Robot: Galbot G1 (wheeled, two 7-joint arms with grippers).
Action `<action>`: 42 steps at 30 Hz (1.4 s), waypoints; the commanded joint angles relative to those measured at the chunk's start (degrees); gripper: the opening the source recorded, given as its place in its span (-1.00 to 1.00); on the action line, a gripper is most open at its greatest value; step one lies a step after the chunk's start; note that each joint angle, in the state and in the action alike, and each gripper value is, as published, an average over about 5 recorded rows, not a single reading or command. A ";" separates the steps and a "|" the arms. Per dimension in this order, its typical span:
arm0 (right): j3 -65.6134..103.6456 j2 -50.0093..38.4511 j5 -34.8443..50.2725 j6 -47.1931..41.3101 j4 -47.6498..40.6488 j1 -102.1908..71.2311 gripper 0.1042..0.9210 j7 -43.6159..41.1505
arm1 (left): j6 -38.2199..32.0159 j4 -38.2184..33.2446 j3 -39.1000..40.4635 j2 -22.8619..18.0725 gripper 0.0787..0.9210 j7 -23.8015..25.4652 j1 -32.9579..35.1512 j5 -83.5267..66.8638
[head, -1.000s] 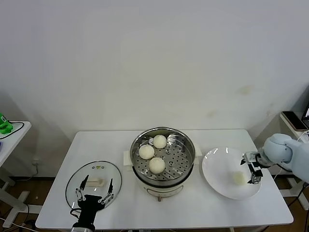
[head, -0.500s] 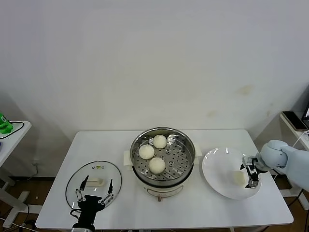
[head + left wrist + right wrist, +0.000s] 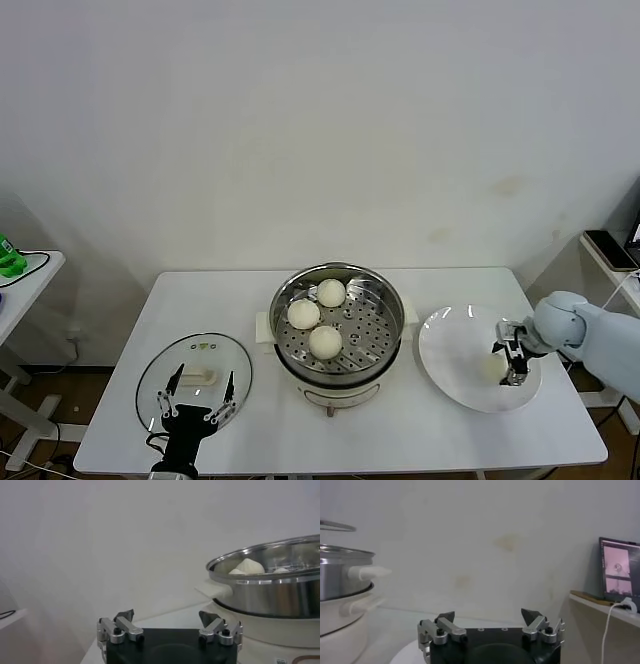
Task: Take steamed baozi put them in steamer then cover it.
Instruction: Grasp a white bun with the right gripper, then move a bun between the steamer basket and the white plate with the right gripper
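Note:
The steel steamer (image 3: 279, 300) stands mid-table on its cream base and holds three baozi (image 3: 325, 341). A fourth baozi (image 3: 492, 367) lies on the white plate (image 3: 450, 350) to the right. My right gripper (image 3: 513, 362) is low over the plate, right against that baozi's right side; its fingers stand apart and nothing shows between them in the right wrist view (image 3: 487, 615). My left gripper (image 3: 200, 386) hovers open over the glass lid (image 3: 158, 372) at the front left; its wrist view (image 3: 166, 616) shows the steamer (image 3: 270, 587) and a baozi (image 3: 248, 566) inside.
The lid's cream handle (image 3: 197, 378) lies between the left fingers as seen from above. The table edge runs just right of the plate. A side table with a screen (image 3: 619, 572) stands further right, and a small table with a green thing (image 3: 10, 258) at the far left.
My right gripper has dropped and shifted slightly left on the plate, closing in on the last baozi. The left arm has not moved.

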 commanded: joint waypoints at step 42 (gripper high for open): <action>-29.14 21.22 49.06 -18.58 20.34 51.53 0.13 16.53 | 0.08 0.41 2.76 2.14 0.77 -0.36 -3.32 -0.46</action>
